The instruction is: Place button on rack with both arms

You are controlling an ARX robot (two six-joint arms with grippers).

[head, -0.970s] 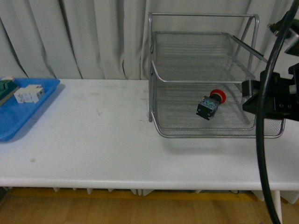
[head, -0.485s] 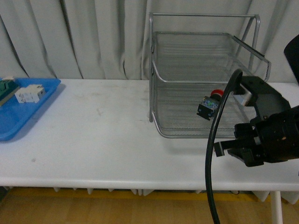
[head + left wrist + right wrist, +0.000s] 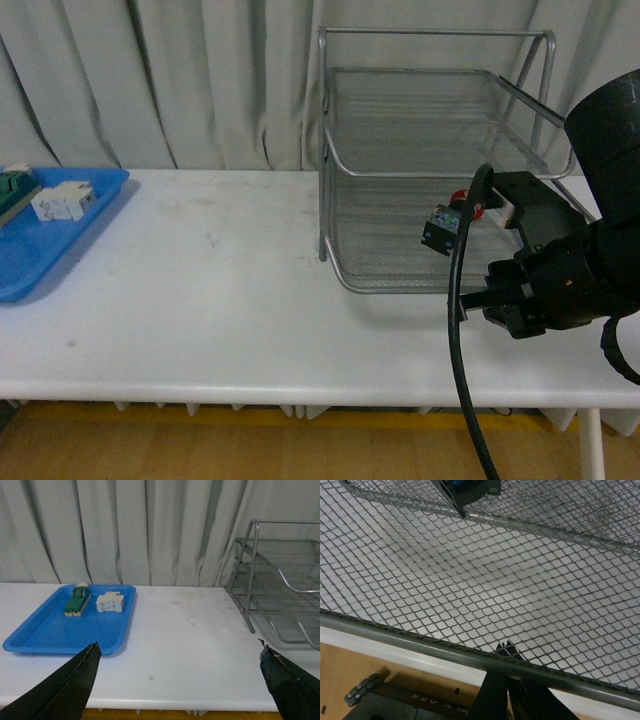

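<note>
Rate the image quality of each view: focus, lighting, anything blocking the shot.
Front view: evenly lit and soft; the right arm and its cable partly cover the rack and button. Left wrist view: sharp on the blue tray, with dark fingers in the corners. Right wrist view: mesh crisp, button cropped.

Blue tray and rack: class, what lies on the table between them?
Nothing: bare white table between the blue tray and rack, clearest in the left wrist view.
</note>
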